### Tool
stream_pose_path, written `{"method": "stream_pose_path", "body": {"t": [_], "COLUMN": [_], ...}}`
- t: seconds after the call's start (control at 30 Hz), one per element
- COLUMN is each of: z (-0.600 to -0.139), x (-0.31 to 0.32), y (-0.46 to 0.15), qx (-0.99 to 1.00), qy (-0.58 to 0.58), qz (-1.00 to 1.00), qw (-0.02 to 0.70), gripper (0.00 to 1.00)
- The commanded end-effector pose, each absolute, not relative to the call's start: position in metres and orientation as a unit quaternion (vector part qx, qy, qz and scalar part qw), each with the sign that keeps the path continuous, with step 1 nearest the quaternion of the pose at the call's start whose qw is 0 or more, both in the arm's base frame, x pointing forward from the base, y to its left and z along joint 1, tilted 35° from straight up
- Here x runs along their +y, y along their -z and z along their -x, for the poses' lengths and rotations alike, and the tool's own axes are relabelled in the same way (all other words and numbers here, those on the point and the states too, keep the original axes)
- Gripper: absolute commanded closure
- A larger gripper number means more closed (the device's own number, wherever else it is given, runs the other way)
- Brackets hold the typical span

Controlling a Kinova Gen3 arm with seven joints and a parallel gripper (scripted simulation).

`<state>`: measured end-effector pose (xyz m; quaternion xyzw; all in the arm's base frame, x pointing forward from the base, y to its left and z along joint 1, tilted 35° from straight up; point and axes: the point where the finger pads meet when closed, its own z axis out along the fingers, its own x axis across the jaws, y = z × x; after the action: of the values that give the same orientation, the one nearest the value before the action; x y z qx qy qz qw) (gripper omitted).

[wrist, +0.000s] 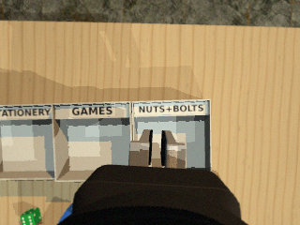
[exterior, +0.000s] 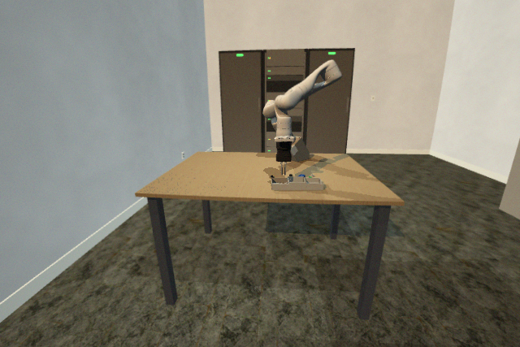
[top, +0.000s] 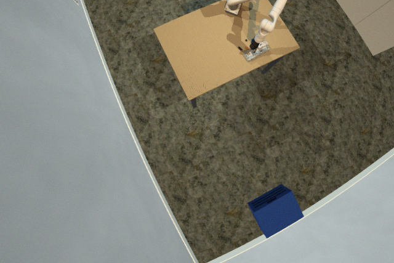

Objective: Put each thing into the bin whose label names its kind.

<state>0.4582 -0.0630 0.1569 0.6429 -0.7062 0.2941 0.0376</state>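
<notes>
The black two-finger gripper (top: pixel 254 52) (exterior: pixel 283 174) (wrist: pixel 157 142) has its fingers slightly apart, nothing visible between them, over the pale NUTS+BOLTS bin (top: pixel 249 58) (exterior: pixel 279 187) (wrist: pixel 171 109). It should rise straight, clearing the walls, before approaching the green cubic die (exterior: pixel 310 176) (wrist: pixel 31 217), on the table beyond the bins' side facing the arm's base.

A blue cabinet (top: pixel 276 212) with dark slots on top stands on the floor, well apart from the counter (top: pixel 203 50) (exterior: pixel 235 175). Behind the counter, against the pale wall (exterior: pixel 285 2), dark server racks (exterior: pixel 242 99) show small green lights, and a wall outlet (exterior: pixel 182 154) sits left of the counter in the exterior view.
</notes>
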Motion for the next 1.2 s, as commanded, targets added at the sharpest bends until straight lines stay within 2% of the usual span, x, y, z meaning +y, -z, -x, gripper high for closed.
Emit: {"method": "stream_pose_path", "body": {"t": [0.0, 0.37, 1.17], "z": [-0.461, -0.465, -0.479], "x": [-0.046, -0.007, -0.027], "y": [-0.150, -0.130, -0.095], "qx": [-0.697, -0.697, -0.697], "qy": [-0.297, -0.297, -0.297], "qz": [-0.651, -0.652, -0.651], "qw": [0.042, 0.042, 0.042], "gripper": [0.69, 0.69, 0.69]}}
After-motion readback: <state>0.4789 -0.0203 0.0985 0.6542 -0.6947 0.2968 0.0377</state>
